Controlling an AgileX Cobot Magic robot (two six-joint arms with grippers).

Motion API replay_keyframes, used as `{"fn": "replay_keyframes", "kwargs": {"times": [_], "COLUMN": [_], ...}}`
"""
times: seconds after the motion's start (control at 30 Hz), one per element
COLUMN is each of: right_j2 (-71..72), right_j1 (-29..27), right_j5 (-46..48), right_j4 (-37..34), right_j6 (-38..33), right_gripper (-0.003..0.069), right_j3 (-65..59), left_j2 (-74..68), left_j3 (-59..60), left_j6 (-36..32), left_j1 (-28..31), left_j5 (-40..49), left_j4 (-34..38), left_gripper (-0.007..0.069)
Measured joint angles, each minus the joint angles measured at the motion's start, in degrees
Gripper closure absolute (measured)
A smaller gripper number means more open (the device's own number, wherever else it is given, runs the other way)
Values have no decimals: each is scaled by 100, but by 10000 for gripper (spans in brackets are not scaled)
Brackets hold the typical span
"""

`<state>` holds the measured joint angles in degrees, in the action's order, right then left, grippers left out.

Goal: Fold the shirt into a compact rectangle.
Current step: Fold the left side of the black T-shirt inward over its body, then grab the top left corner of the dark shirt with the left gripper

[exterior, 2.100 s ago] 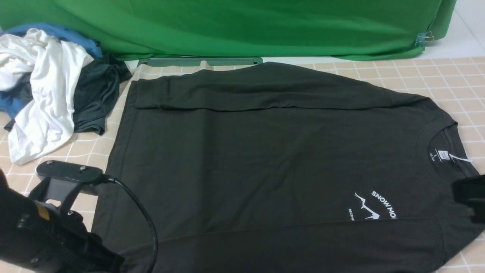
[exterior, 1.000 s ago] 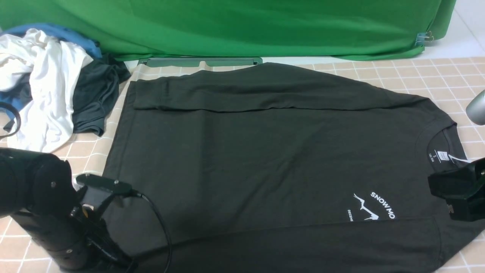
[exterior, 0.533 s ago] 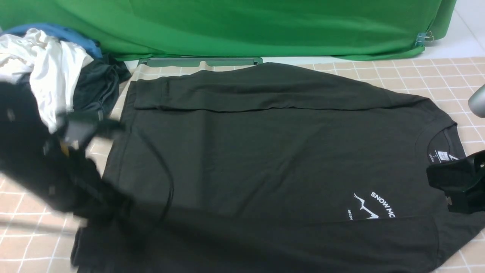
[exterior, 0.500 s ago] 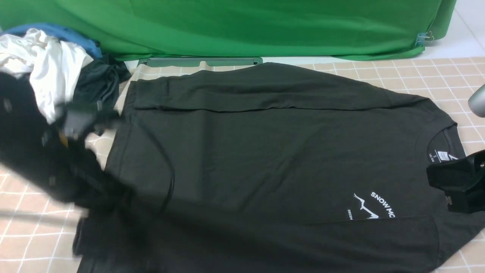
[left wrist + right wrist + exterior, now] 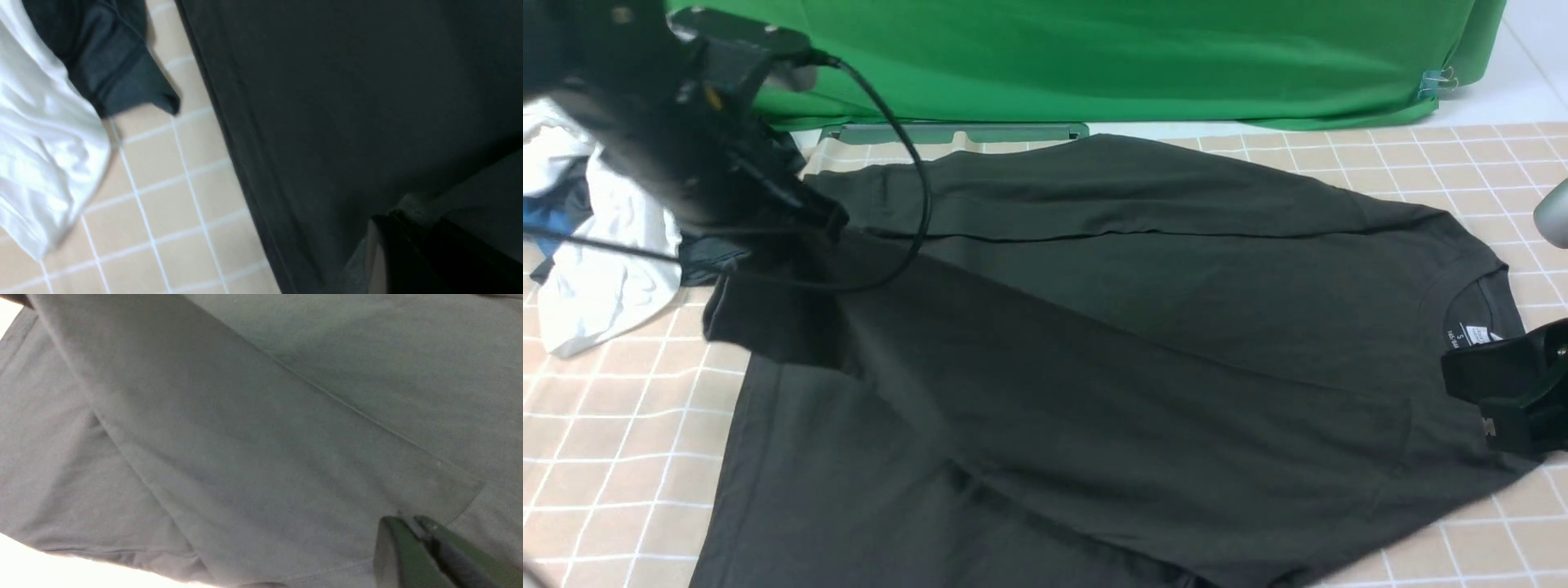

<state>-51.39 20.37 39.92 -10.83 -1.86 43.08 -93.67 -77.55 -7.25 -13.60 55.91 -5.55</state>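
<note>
Black shirt (image 5: 1111, 343), beige tablecloth (image 5: 1503, 171) with white grid, green backdrop (image 5: 1094, 57), white garment (image 5: 605, 282)

The shirt (image 5: 1143, 343) runs off the front view's lower edge, so its near hem is cut off; the lettering on its neck label (image 5: 1476, 335) is too small to read; the right gripper (image 5: 1462, 382), itself cut by the picture's edge, hides the collar's near side. Over the shirt's far left corner the left gripper (image 5: 832, 222) is dark against dark cloth, its fingertips not separable; the left arm (image 5: 670, 139) hides part of the heap of garments (image 5: 605, 237) beside the shirt. In both wrist views the shirt overruns the frame; the fingers (image 5: 392, 547) show only as stubs at the edge.
</note>
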Motion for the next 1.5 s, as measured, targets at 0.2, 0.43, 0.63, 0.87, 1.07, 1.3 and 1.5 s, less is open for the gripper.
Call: {"fn": "replay_keyframes", "kwargs": {"times": [0.2,0.43,0.63,0.87,1.07,1.3,1.5], "right_j2": [0,0,0,0,0,0,0], "right_j1": [0,0,0,0,0,0,0], "right_j5": [0,-5,-16,-16,-16,-23,-41], "right_j4": [-6,-11,-17,-17,-22,-22,-22], "right_j6": [15,15,15,15,15,15,15], "right_gripper": [603,594,587,579,571,568,568], "right_j3": [0,0,0,0,0,0,0], "left_j2": [-710,-1228,-1268,-1379,-1855,-2729,-3202], "left_j3": [-332,-363,-365,-408,-849,-1618,-1716], "left_j6": [175,241,725,1607,1264,1178,1160], "left_j1": [0,0,0,343,782,1002,1008], "left_j5": [-115,-438,-977,-1102,-1395,-1958,-2471], "left_j4": [-533,-716,-789,-209,709,1106,1106], "left_gripper": [589,575,403,182,134,134,134]}}
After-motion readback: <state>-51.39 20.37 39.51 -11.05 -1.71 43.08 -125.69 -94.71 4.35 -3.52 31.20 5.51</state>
